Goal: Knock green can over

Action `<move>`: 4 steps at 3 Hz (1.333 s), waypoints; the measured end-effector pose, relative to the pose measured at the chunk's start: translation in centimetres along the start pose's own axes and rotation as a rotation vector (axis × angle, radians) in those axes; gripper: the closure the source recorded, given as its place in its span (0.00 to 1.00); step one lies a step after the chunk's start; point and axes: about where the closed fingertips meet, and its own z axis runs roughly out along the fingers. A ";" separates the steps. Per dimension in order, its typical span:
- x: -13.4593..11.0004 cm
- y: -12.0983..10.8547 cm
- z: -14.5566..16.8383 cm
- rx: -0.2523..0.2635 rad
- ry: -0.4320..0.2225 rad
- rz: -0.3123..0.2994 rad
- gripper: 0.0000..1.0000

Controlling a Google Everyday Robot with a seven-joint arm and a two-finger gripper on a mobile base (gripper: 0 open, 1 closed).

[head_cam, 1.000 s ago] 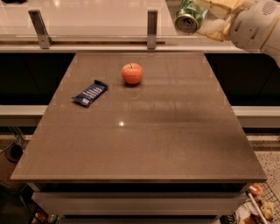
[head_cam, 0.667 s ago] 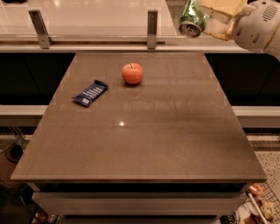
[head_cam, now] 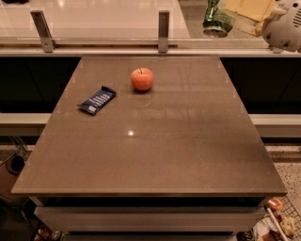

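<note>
My end effector [head_cam: 229, 13] pinches the green can [head_cam: 215, 19] aloft, beyond and right of the apple [head_cam: 142, 78] on the worktop [head_cam: 188, 150]; a snack bar [head_cam: 97, 100] lies left of it.

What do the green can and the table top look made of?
The green can, beside the gripper at top right: thin metal, likely aluminium, by its shiny silver end; the table top: probably polished stone or laminate, glossy brown, mirroring lights.

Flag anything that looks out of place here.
The green can is not on the table: it hangs tilted at the top right, beyond the table's far edge, gripped by the end effector. The apple and blue snack bar sit normally on it.
</note>
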 end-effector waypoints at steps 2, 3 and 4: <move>-0.6 -0.3 0.2 -0.002 -0.001 -0.072 1.00; -2.7 0.3 -0.2 -0.012 -0.020 -0.183 1.00; -4.4 1.0 -0.5 0.003 -0.046 -0.347 1.00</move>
